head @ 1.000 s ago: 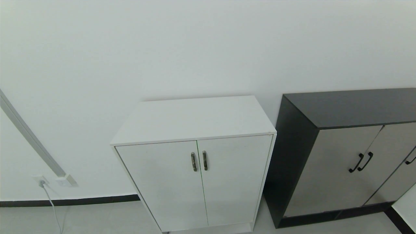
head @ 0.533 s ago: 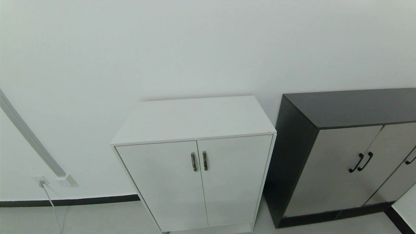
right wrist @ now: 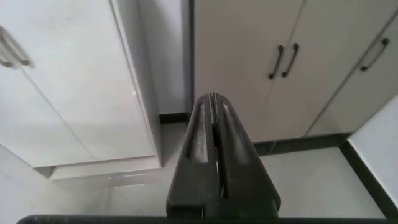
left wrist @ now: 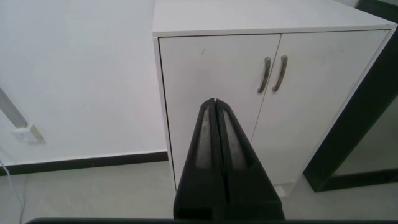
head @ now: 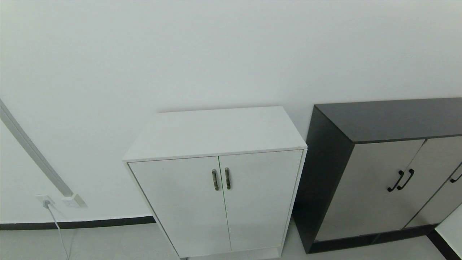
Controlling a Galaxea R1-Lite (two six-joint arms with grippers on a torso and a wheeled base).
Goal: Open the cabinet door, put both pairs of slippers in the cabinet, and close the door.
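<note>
In front of the white cabinet (head: pixel 216 131), short of its left door (left wrist: pixel 211 68), my left hand (left wrist: pixel 215 102) hangs with its fingers pressed together, holding nothing and touching nothing. My right hand (right wrist: pixel 213 96), also pressed together and empty, hangs off the cabinet's right front corner, above the floor (right wrist: pixel 311 186). The cabinet is plain white with a flat top and stands against the wall. I count two doors, both shut, and two dull metal handles (head: pixel 215 179) side by side at the centre seam. One dark cabinet (head: pixel 379 119) stands just to its right.
</note>
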